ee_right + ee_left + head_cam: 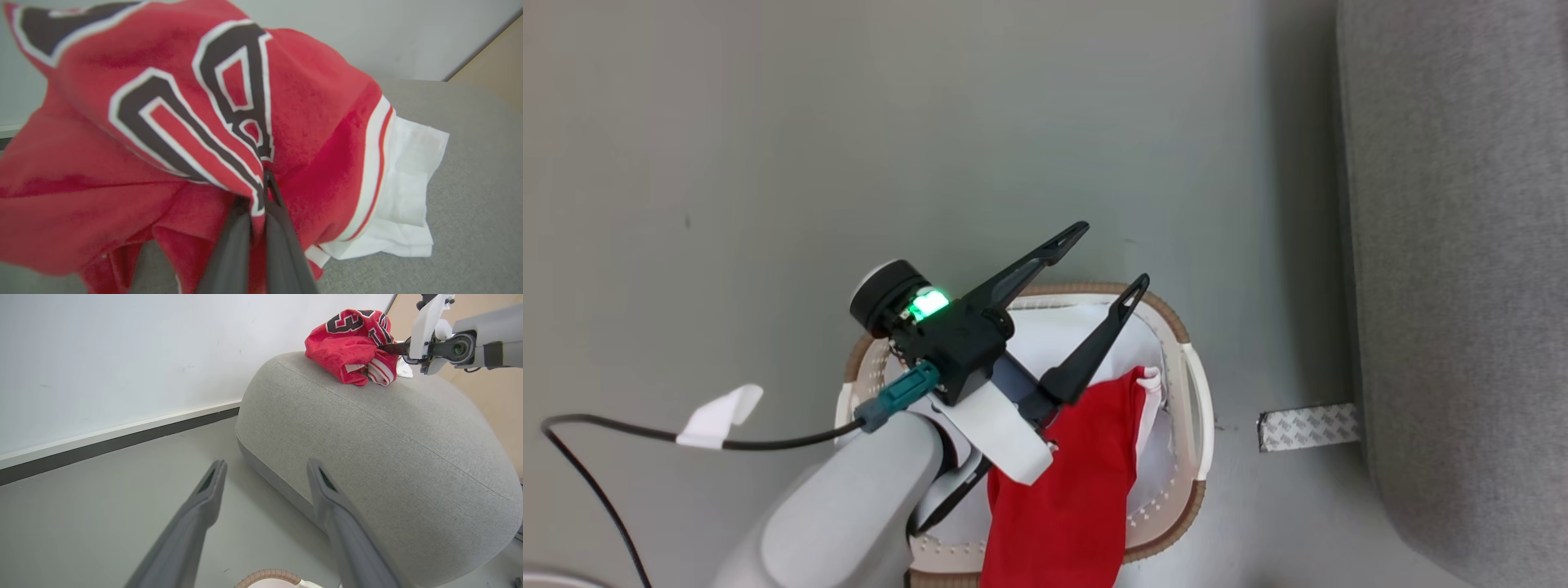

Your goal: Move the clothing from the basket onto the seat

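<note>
Our right jaws clench the red lettered sports jersey (318, 122) on the big grey woven-fabric seat (388, 437), half covering a white cloth (408, 192). Our left jaws, spread empty, overhang the rounded white perforated basket (1199, 400), hiding part of its plain red garment (1062, 506).

Grey floor and grey seat, with what they carry

The smooth grey floor (768, 163) bears the white, brown-rimmed basket (1194, 384), the large seat (388, 449) near it, and a strip of tape (1308, 427) between them. On the seat's rounded top lie a bunched red jersey (347, 347) and a white piece (408, 183), touching.
</note>
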{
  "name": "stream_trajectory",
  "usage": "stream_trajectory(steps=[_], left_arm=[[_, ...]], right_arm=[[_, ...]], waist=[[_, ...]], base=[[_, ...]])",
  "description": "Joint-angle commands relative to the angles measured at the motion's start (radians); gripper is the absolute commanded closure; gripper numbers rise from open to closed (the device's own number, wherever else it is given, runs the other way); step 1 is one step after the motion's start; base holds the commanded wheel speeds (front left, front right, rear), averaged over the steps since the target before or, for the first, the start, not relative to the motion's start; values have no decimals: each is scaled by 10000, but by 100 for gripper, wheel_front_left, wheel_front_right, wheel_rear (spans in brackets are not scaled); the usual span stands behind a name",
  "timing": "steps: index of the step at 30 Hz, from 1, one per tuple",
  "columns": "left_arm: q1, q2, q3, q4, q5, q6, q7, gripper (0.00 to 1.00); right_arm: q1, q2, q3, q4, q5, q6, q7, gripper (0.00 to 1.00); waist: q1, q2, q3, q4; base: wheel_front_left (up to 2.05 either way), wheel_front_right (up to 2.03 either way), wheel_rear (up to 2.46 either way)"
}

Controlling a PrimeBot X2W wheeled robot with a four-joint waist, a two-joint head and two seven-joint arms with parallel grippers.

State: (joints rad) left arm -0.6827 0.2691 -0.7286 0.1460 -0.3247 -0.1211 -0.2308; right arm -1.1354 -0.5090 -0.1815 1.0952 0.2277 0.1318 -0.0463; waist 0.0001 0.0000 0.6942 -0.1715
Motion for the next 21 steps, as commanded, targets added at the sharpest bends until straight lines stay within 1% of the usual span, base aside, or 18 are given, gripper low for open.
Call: stream_trajectory(steps=[1, 2, 7, 12, 17, 21], left_arm=[[98, 38, 6, 91, -48, 44, -105, 0], [157, 49, 12, 146, -85, 43, -127, 0], [542, 164, 119, 438, -263, 142, -199, 0], [980, 65, 335, 693, -455, 272, -293, 0], [1481, -148, 695, 943, -784, 435, -334, 0], [1777, -337, 1020, 960, -884, 597, -336, 0]], right_arm=[[-15, 144, 111, -58, -91, -22, -51, 43], [62, 265, 257, -114, -92, -22, 50, 0], [626, 339, 879, -356, 67, -22, 446, 0], [1284, 222, 1390, -930, 344, -22, 487, 0], [1977, 160, 1862, -1849, 542, -22, 426, 0], [2722, 99, 2206, -2920, 971, -22, 351, 0]], waist=[[-1, 0, -256, -80], [-1, 0, -393, -109], [-1, 0, -1317, -212], [-1, 0, -2492, -187], [-1, 0, -3777, -51], [-1, 0, -4731, 225]], base=[[0, 0, 0], [0, 0, 0], [0, 0, 0], [0, 0, 0], [0, 0, 0], [0, 0, 0]])
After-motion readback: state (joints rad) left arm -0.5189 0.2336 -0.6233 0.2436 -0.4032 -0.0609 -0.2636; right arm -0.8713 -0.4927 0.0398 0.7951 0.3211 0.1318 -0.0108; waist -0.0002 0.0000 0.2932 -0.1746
